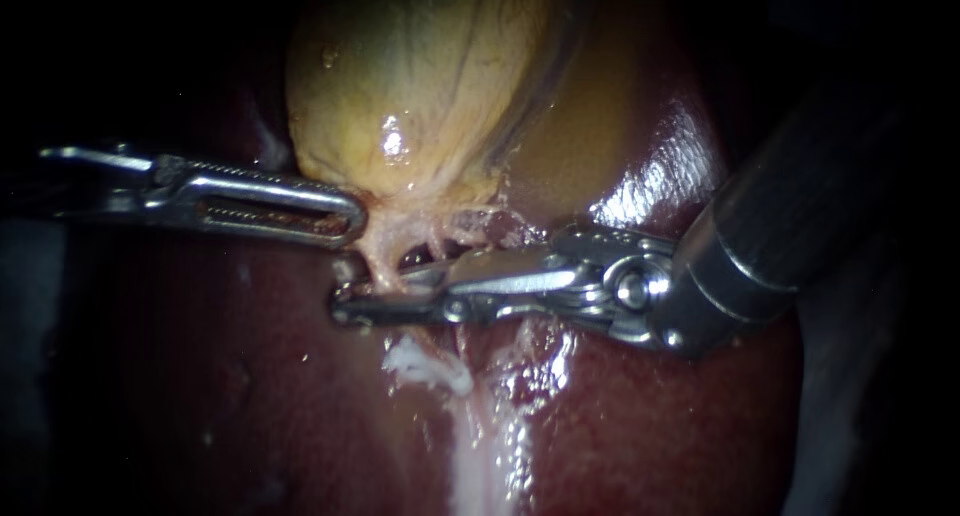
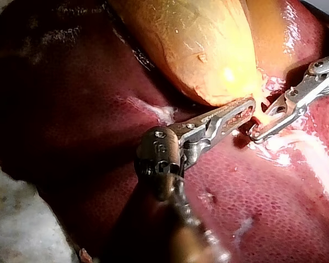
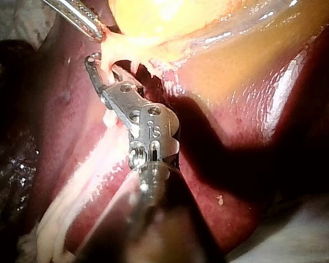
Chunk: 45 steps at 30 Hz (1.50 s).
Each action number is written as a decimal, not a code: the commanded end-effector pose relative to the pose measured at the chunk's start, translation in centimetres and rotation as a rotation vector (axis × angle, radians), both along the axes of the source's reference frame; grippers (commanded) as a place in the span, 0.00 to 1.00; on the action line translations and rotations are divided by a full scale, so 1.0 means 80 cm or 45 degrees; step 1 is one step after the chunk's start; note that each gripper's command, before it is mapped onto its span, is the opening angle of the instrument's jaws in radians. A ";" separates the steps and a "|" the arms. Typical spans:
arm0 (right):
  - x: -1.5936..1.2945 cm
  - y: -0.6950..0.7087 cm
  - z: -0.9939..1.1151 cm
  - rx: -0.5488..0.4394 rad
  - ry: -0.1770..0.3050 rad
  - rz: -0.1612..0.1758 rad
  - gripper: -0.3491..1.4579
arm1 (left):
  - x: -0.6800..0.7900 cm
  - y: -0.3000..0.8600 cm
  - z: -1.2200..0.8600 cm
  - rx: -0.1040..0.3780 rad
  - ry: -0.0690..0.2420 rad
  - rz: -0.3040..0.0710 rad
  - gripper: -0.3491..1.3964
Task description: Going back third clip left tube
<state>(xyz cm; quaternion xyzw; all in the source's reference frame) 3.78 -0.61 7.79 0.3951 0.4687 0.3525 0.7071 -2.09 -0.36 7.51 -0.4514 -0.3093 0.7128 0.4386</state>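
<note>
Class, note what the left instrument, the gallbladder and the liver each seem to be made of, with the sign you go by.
Left instrument: polished, silvery metal, likely steel; hard bright glints, ridged slot. Gallbladder: soft, wet, yellowish membrane; fine dark lines, a moist highlight. Liver: soft, dark red tissue, glossy and wet; broad sheen.

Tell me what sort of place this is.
Probably a surgical practice bench, not an operating theatre. The liver and gallbladder lie loose, with pale material showing past the liver's edge. The left instrument and right instrument, both slender metal, work at the gallbladder's neck.
</note>
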 end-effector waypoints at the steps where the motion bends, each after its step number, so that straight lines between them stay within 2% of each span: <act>1: 0.0000 0.0000 0.0000 -0.001 0.000 0.001 0.00 | 0.0000 0.0000 -0.0001 0.000 0.000 0.000 0.00; 8: 0.0000 0.0001 0.0000 -0.001 0.001 0.000 0.00 | 0.0000 0.0000 -0.0001 0.000 -0.001 0.000 0.00; 11: 0.0003 0.0004 -0.0001 -0.097 0.035 -0.020 0.33 | 0.0001 0.0000 -0.0001 0.000 -0.001 0.000 0.00; 12: 0.0005 0.0005 -0.0001 -0.103 0.040 -0.019 0.41 | 0.0001 0.0000 -0.0001 0.000 -0.001 0.001 0.00; 13: 0.0007 0.0005 0.0000 -0.111 0.041 -0.020 0.43 | 0.0002 0.0000 -0.0001 0.000 -0.001 0.001 0.00; 15: 0.0007 0.0004 0.0000 -0.149 0.044 -0.025 0.45 | 0.0002 -0.0001 -0.0002 0.000 -0.001 0.001 0.00; 18: 0.0006 0.0004 0.0001 -0.193 0.024 0.001 0.47 | 0.0003 -0.0001 -0.0002 0.000 -0.001 0.001 0.00; 27: -0.0002 0.0002 -0.0001 -0.217 0.039 -0.020 0.47 | 0.0004 -0.0001 -0.0002 0.000 -0.002 0.002 0.00; 39: -0.0032 -0.0007 -0.0018 -0.218 0.061 -0.049 0.47 | 0.0006 -0.0001 -0.0002 -0.001 0.000 0.000 0.00; 45: -0.0053 -0.0004 -0.0030 -0.218 0.070 -0.058 0.47 | 0.0007 -0.0001 -0.0002 -0.001 0.000 0.000 0.00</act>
